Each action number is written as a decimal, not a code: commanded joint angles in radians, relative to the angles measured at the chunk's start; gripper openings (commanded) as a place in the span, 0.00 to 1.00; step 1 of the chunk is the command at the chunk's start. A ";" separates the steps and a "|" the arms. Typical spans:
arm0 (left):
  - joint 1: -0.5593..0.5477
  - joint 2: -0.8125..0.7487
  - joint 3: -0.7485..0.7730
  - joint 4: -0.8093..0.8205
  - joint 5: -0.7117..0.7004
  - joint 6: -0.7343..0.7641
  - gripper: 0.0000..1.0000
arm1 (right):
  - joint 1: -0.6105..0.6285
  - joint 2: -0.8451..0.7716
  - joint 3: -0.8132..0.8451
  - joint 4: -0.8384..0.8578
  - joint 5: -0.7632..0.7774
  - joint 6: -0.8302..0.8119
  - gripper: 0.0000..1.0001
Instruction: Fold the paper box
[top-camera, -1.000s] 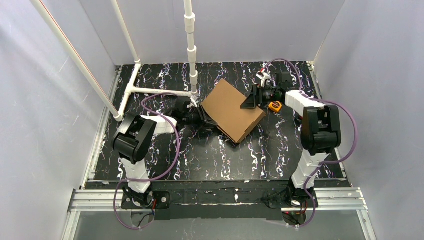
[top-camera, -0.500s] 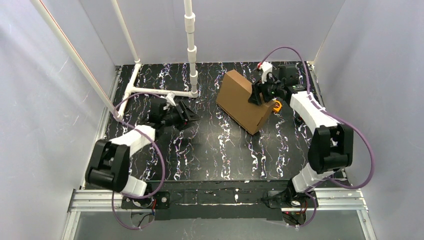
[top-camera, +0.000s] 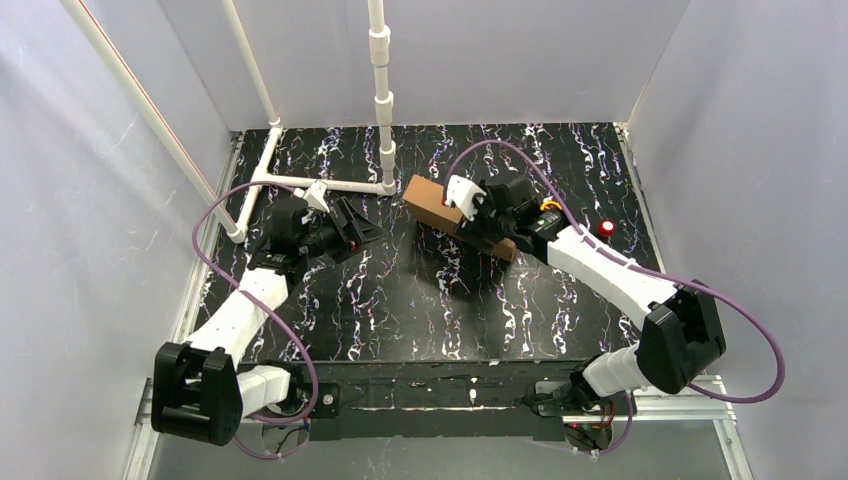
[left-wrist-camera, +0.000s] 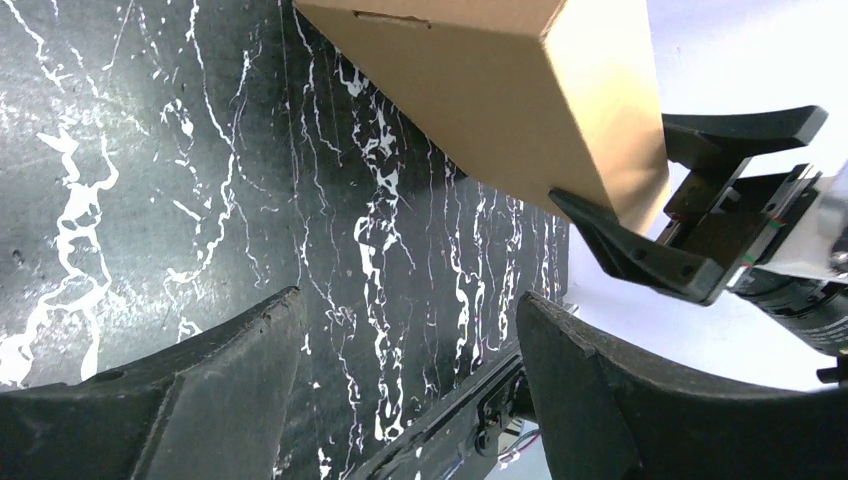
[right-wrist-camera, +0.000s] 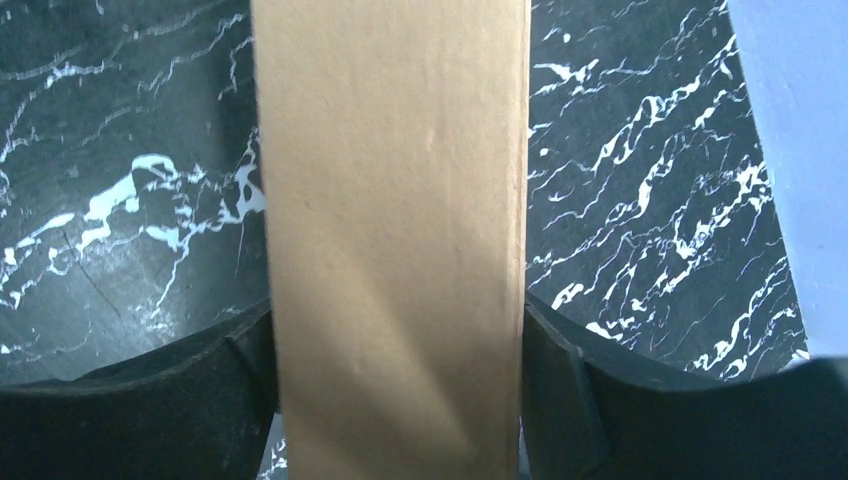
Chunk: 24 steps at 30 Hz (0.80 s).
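1. The right gripper (top-camera: 478, 228) is clamped across the paper box (top-camera: 426, 200). In the right wrist view the brown cardboard (right-wrist-camera: 390, 200) fills the whole gap, and both fingers (right-wrist-camera: 235, 370) press against its sides.
2. The left wrist view shows the same grip from the side. One black right finger (left-wrist-camera: 640, 255) lies under the lighter end face of the box (left-wrist-camera: 480, 90), and the other reaches over it from behind.
3. The left gripper (top-camera: 362, 228) has its jaws spread wide. Only the black marbled table (top-camera: 400, 320) shows between its fingers (left-wrist-camera: 230, 390), and it holds nothing.
4. The left gripper points toward the box from the left and stands apart from it, with a stretch of table between them.
5. The box sits in the far middle of the table, just right of the upright white pipe (top-camera: 383, 110).
6. It looks like a wide, flat box tipped up on its side, with flat faces meeting at a crisp edge. A thin slot is cut into the larger face near its top edge.
7. The pictures do not show whether the box rests on the table or hangs just above it.
8. A small orange tape measure (top-camera: 549, 204) peeks out just behind the right wrist, mostly hidden.
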 joint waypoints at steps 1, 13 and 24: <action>0.011 -0.059 -0.004 -0.105 -0.012 0.047 0.76 | 0.041 -0.044 -0.038 -0.012 0.081 -0.032 0.84; 0.012 -0.103 0.006 -0.159 -0.009 0.053 0.76 | 0.097 -0.071 0.079 -0.300 -0.232 -0.075 0.98; 0.249 -0.227 0.304 -0.546 -0.031 0.280 0.98 | -0.361 -0.203 0.122 -0.253 -0.635 0.061 0.98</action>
